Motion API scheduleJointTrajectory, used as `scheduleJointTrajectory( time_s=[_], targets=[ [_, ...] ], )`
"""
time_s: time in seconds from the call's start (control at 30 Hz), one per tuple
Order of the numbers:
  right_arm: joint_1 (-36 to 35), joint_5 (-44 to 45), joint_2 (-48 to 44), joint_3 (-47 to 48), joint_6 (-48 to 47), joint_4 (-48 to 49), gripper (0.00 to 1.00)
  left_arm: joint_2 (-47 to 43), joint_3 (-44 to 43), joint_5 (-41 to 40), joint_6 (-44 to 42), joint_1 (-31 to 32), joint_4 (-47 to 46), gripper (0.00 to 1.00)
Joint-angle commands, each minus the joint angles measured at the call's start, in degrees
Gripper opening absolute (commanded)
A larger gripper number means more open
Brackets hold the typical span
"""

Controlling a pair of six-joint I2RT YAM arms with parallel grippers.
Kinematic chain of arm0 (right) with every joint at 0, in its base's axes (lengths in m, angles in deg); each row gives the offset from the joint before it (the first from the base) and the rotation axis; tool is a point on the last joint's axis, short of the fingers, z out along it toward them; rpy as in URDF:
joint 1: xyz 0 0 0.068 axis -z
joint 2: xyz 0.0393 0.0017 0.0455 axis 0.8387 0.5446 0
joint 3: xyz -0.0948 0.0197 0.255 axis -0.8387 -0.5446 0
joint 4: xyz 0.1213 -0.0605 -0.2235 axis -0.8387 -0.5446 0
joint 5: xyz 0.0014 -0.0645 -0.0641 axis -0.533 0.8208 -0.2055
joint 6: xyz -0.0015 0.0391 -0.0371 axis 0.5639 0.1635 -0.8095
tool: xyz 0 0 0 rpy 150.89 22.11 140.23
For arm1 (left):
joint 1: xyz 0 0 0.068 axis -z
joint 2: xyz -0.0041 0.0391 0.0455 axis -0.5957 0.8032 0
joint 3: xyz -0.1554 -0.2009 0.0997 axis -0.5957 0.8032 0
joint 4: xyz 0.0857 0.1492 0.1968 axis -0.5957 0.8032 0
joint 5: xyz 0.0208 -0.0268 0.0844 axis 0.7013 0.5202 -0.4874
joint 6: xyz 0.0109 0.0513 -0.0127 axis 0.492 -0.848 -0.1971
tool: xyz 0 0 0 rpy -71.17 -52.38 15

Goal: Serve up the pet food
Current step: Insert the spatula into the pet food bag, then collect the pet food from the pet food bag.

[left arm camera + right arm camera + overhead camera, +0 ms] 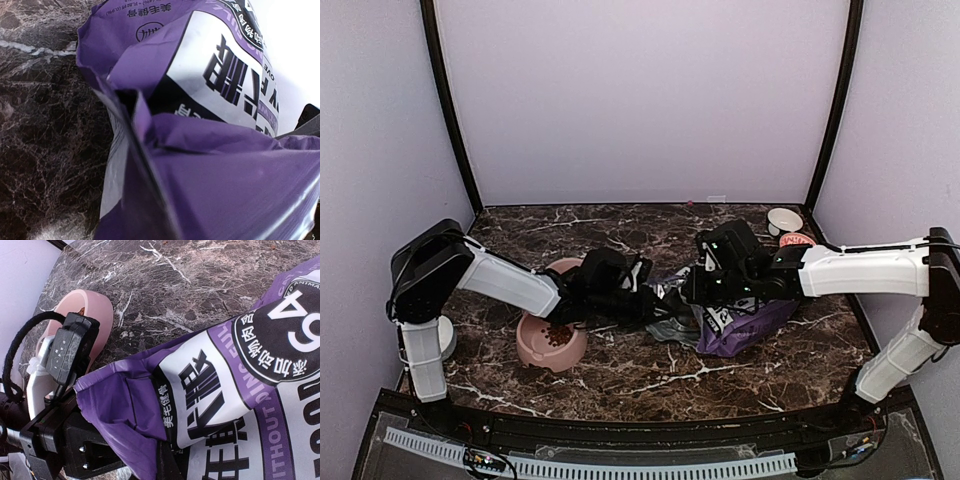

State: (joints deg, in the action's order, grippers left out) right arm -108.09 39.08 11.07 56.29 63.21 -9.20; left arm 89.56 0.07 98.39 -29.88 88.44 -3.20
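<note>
Dark marbled desk [650,375] is stretching out below lavender walls, and the purple bag [750,322] is sagging between both jaws. Left jaws [656,304] are clamping the bag's mouth corner; right jaws [698,290] are clenched, seemingly pinching its upper fold. The slack film could be slipping, or the mouth folding over, likely spilling pellets onto the desk short of the pink bowl [532,352]. Pet food [558,337] is sitting in that bowl's nearer cup, near the left jaws on their side away from the bag, well apart from the right jaws. Beyond the right jaws a small white bowl [785,220] is standing
</note>
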Motion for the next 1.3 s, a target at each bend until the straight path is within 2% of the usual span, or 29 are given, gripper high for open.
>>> scheduleJointTrajectory(
  time_s=[0.0,0.33,1.27],
  targets=[
    [0.65,0.68,-1.87,-0.56,0.73,-1.41,0.0,0.44,1.78,0.98,0.33,-1.57,-3.93,0.0],
    [0.72,2.62,-2.25,-0.4,0.68,-2.81,0.0,-2.56,5.84,3.76,-0.81,-2.48,-8.19,0.0],
    [0.73,3.38,-2.61,-1.95,1.6,-2.55,0.0,-8.56,12.0,2.88,-1.8,-2.66,-7.07,0.0]
  ],
)
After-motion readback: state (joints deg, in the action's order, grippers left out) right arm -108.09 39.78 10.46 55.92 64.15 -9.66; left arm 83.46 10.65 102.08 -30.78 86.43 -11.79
